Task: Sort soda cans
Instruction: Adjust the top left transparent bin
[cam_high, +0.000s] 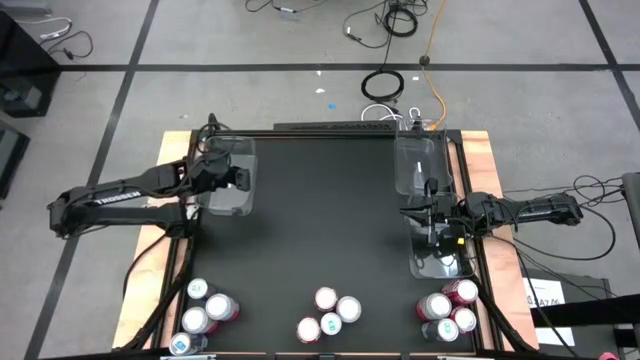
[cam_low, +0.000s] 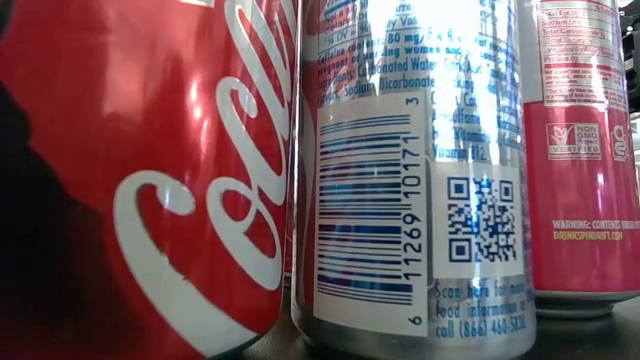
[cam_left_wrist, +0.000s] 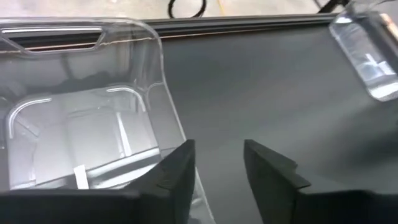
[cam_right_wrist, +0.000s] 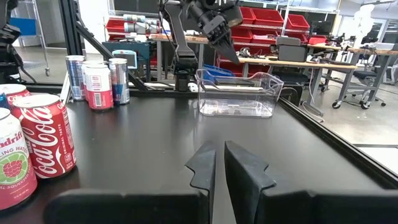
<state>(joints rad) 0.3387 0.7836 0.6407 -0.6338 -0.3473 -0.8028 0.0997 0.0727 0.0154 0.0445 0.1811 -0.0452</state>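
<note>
Soda cans (cam_high: 327, 312) are standing in three clusters along the frame's bottom edge. I'm holding the left gripper (cam_high: 240, 178), fingers apart, over the left bin (cam_high: 228, 200); the right gripper (cam_high: 412, 212), fingers nearly together, is hovering empty at centre-right.

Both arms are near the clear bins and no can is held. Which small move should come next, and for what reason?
Probably the right gripper should travel toward the nearest cluster of soda cans at the table's near right corner. Its fingers are nearly closed and empty, it hovers over the right clear bin, and all cans stand unsorted along the near edge. The left gripper, open, waits at the left clear bin.
</note>
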